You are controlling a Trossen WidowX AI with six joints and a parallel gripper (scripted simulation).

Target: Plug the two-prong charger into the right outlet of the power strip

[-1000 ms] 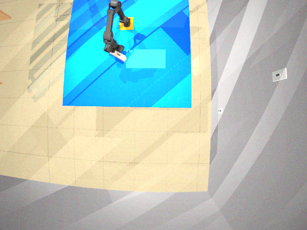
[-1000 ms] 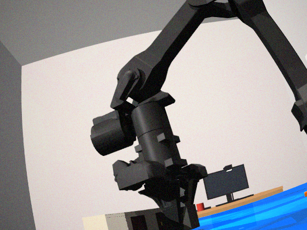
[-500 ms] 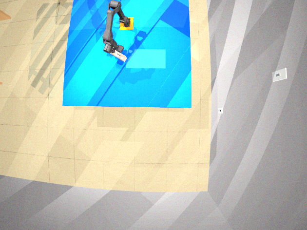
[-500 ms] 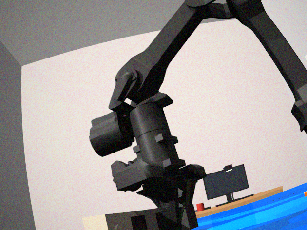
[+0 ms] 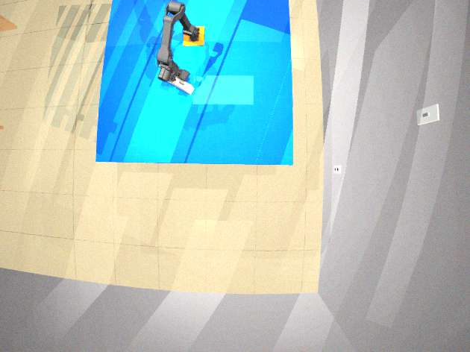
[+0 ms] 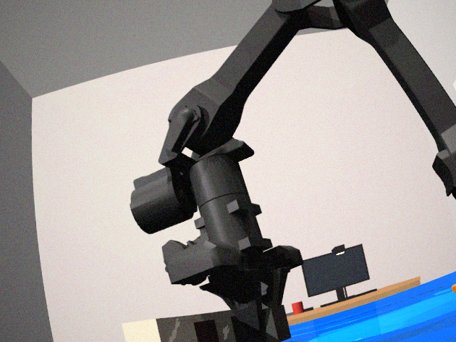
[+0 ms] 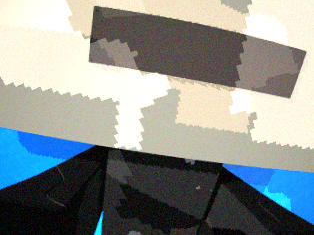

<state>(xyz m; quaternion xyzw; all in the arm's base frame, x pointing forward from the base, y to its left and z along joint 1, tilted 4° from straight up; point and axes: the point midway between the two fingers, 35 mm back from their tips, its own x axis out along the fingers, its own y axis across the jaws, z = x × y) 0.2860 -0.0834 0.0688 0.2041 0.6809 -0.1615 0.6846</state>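
The white power strip lies diagonally on the blue table. A long dark patch on its top face shows in the wrist view, but no outlet slots can be made out. My gripper points down at the strip and is shut on the charger, a dark block between the fingers. The block's far end meets the strip's near edge in the wrist view; whether they touch cannot be told. The prongs are hidden. From above, the arm covers the strip's upper left end.
The arm's base stands on an orange square. A pale rectangle lies on the table right of the strip. A monitor and a red cup stand on a wooden desk in the background.
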